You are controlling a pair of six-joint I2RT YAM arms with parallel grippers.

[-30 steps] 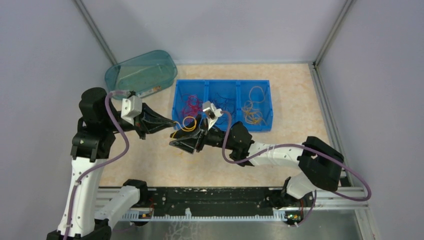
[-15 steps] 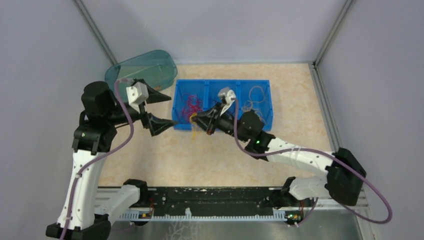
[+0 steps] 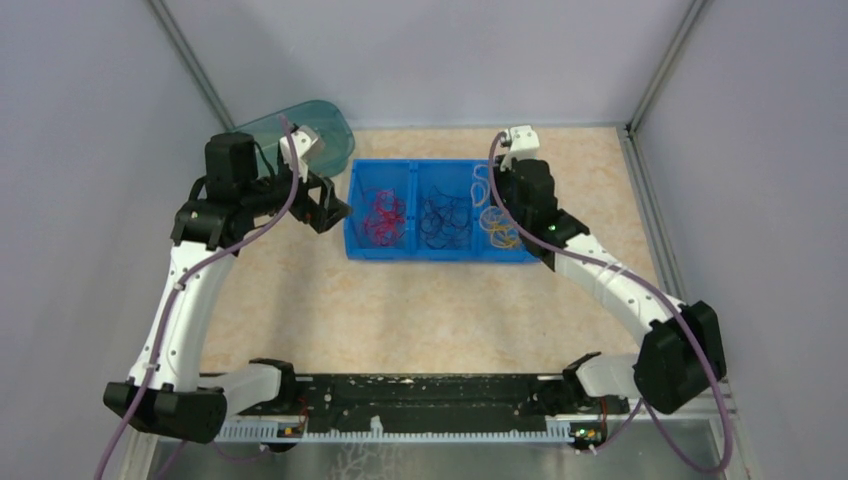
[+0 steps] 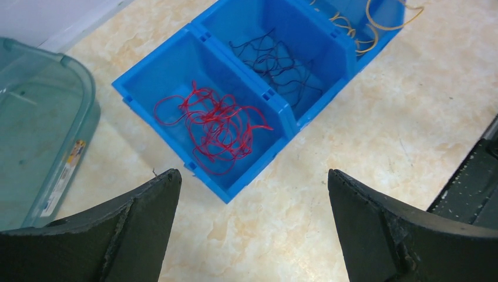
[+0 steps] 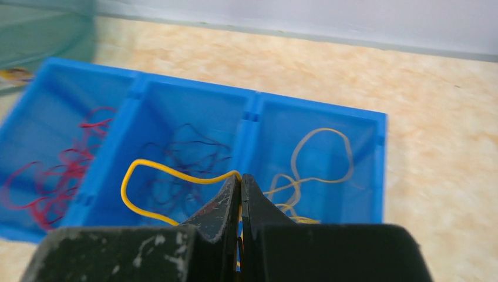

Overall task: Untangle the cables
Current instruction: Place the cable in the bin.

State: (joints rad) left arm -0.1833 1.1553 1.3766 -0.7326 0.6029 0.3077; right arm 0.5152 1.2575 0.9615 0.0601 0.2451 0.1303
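A blue three-compartment bin holds the sorted cables: red ones in the left compartment, dark ones in the middle, yellow ones on the right. My right gripper is shut on a yellow cable, whose loop hangs out to the left of the fingers. It hovers over the bin's right compartment. My left gripper stands wide open and holds nothing, above the table just off the bin's left corner. The red cables lie ahead of it.
A teal translucent container sits at the back left, right beside my left arm, and shows at the left edge of the left wrist view. Grey walls close in three sides. A black rail runs along the near edge.
My left gripper has opened and pulled back left towards the teal container. The right gripper has shut on the yellow cable and carried it right, from in front of the bin to over the right compartment.
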